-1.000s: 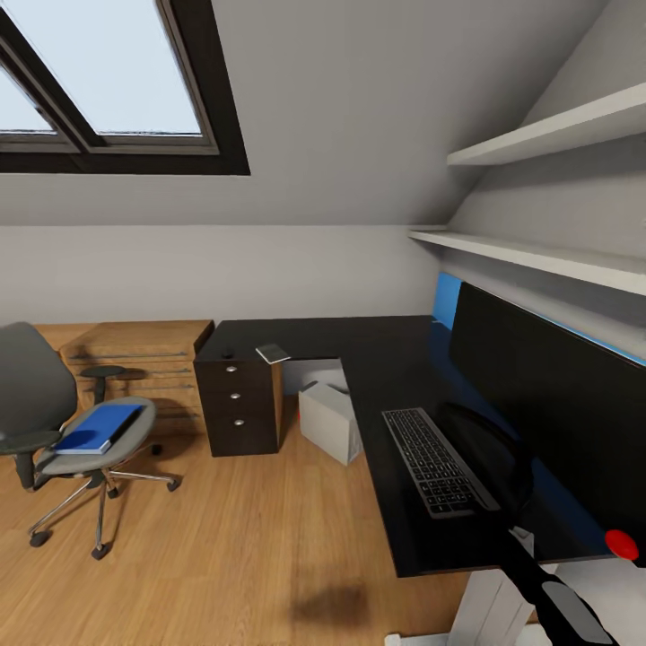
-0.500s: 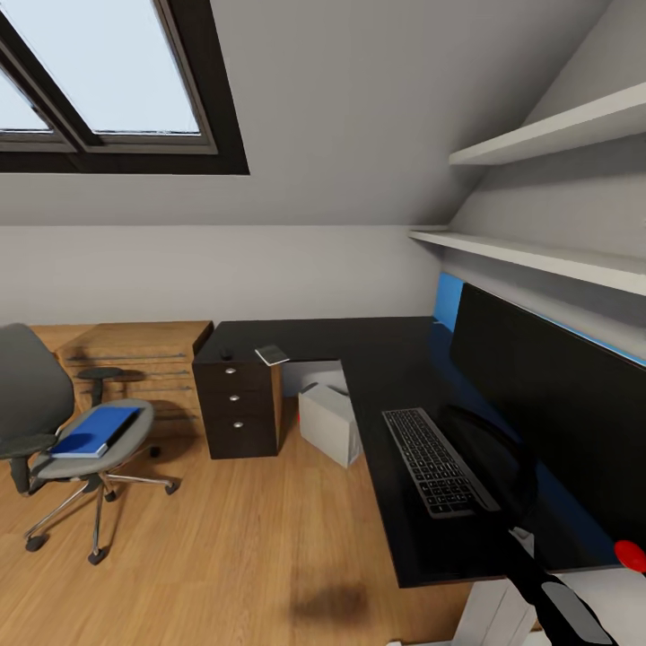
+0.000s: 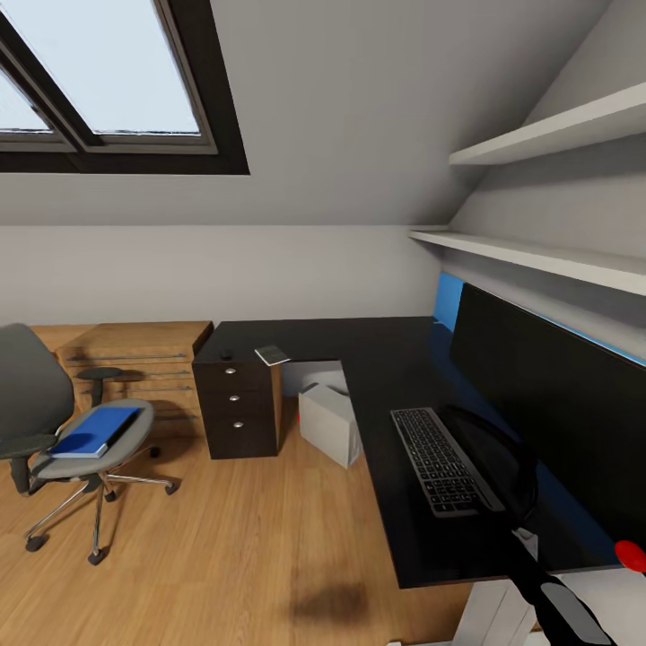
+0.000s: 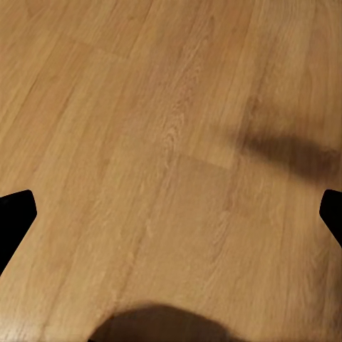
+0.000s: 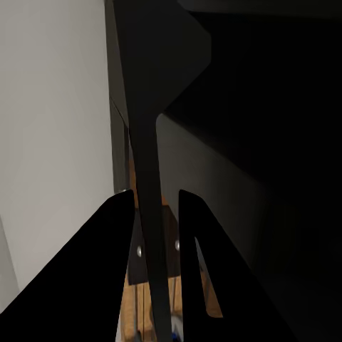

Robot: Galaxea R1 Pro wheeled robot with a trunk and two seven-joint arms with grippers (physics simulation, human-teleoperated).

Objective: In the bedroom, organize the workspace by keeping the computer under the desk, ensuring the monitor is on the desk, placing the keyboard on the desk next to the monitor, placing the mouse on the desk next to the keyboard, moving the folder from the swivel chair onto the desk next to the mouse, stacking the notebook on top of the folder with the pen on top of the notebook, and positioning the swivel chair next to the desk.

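On swivel chair seat, blue folder

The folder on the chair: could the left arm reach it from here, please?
Probably not: the folder lies on the chair, far across the floor, while the left gripper hangs over bare boards. Distance, not any obstacle, is the trouble.

The robot's right arm appeared in the head view as a glossy black tube widening into a pale grey-white sleeve, with a round red cap beside it. In the right wrist view, the right gripper showed two flat matte-black fingers with slanted edges, wide at the base and narrowing to blunt tips. In the left wrist view, the left gripper showed as two plain black fingertips at opposite edges of the picture.
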